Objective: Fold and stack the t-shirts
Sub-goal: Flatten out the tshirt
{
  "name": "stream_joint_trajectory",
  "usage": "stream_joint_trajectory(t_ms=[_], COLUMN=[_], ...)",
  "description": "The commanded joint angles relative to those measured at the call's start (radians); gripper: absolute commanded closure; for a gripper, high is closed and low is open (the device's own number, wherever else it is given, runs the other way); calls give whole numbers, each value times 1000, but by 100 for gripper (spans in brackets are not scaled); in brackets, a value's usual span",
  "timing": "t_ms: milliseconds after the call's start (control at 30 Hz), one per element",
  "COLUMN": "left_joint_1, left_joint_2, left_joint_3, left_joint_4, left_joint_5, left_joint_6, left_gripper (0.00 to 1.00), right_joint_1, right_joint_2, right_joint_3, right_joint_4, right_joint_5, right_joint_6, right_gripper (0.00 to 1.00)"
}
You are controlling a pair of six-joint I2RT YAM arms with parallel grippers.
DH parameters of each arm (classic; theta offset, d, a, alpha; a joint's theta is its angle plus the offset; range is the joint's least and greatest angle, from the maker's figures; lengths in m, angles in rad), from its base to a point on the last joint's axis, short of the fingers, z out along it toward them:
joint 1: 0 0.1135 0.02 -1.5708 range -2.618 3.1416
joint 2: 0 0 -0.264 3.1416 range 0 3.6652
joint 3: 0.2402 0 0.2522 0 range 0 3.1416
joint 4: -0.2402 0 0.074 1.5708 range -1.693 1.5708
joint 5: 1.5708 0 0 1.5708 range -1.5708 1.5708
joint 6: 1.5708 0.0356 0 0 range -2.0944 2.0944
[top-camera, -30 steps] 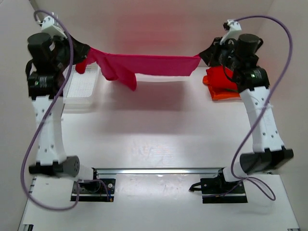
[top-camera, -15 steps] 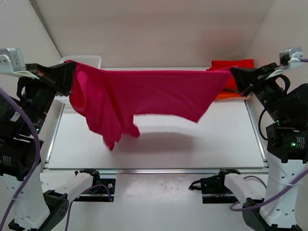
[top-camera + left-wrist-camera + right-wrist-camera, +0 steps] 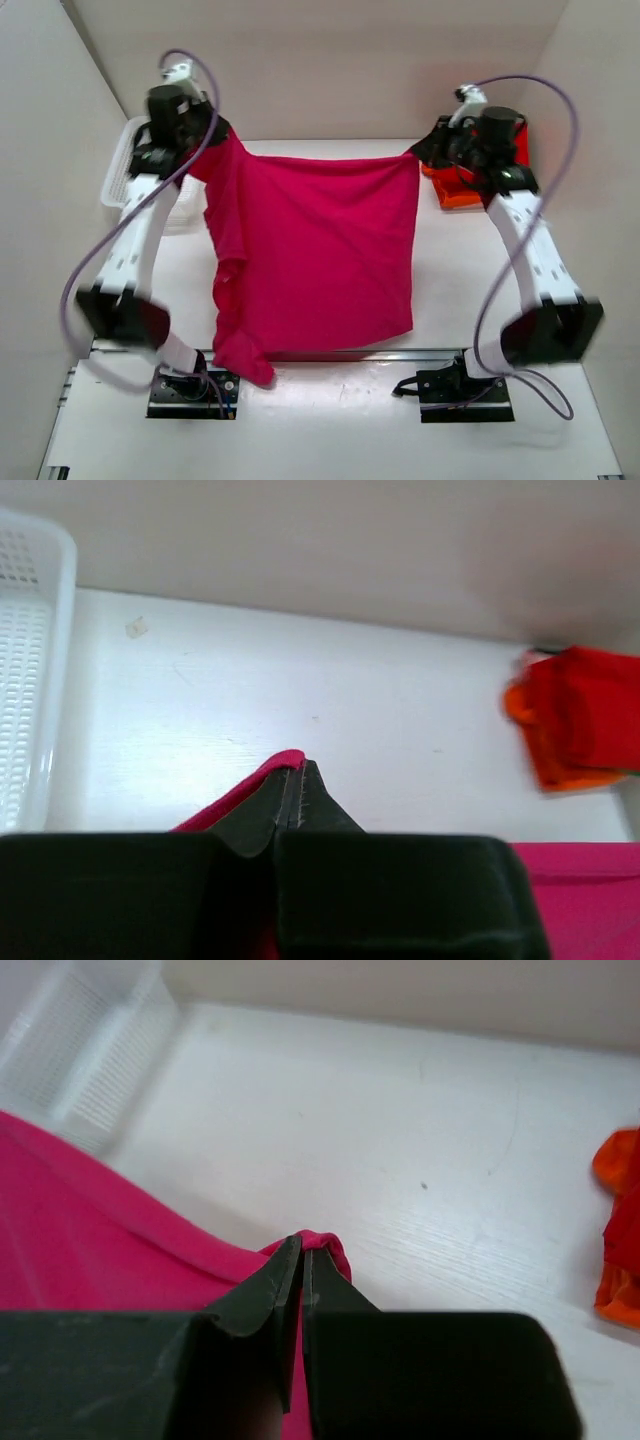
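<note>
A magenta-pink t-shirt (image 3: 320, 250) lies stretched over the table, its far edge held up between both arms and its near end reaching the table's front edge. My left gripper (image 3: 212, 148) is shut on the shirt's far left corner (image 3: 275, 772). My right gripper (image 3: 420, 155) is shut on the far right corner (image 3: 325, 1245). Folded red and orange t-shirts (image 3: 462, 185) sit stacked at the far right, also in the left wrist view as the stack (image 3: 575, 720) and at the edge of the right wrist view (image 3: 620, 1230).
A white mesh basket (image 3: 130, 185) stands at the far left beside the left arm; the basket (image 3: 30, 680) also shows in the left wrist view and the basket (image 3: 90, 1050) in the right wrist view. White walls close the back and sides.
Both arms swung back toward the far side and lower, drawing the pink shirt from hanging in the air to lying spread on the table.
</note>
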Motion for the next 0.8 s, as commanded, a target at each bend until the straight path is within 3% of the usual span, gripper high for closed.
stream_joint_trajectory(t_ms=[0, 33, 67, 133, 200, 300, 367, 400, 433, 500, 600, 667, 767], left_joint_1=[-2, -4, -13, -13, -10, -14, -13, -11, -11, -10, -28, -98, -148], left_joint_2=[228, 336, 447, 594, 693, 695, 550, 497, 377, 130, -104, -173, -177], left_joint_3=[107, 194, 304, 495, 714, 753, 558, 388, 286, -63, -425, -579, -746], left_joint_4=[97, 87, 48, -17, -87, -159, -156, -144, -118, -58, 4, 17, 31], left_joint_5=[12, 10, -3, -19, -14, -22, -4, 0, -5, 27, 85, 70, 93], left_joint_6=[64, 90, 107, 116, 130, 148, 156, 148, 150, 90, 10, -23, -95], left_gripper=[93, 81, 38, 27, 25, 24, 24, 24, 24, 23, 23, 23, 27], right_joint_1=[12, 20, 29, 40, 45, 71, 83, 91, 95, 91, 106, 156, 216], right_joint_2=[220, 329, 447, 609, 737, 755, 663, 588, 543, 380, 229, 155, 86], right_joint_3=[114, 154, 262, 445, 646, 725, 627, 518, 384, 197, -46, -224, -365], right_joint_4=[97, 87, 52, -17, -111, -183, -173, -159, -123, -96, -88, -47, -32], right_joint_5=[38, 54, 71, 132, 194, 298, 355, 378, 386, 374, 345, 334, 314], right_joint_6=[-48, -58, -68, -93, -116, -142, -144, -135, -112, -66, -9, 11, 45], right_gripper=[99, 100, 76, 58, 32, 24, 23, 23, 22, 25, 28, 33, 40])
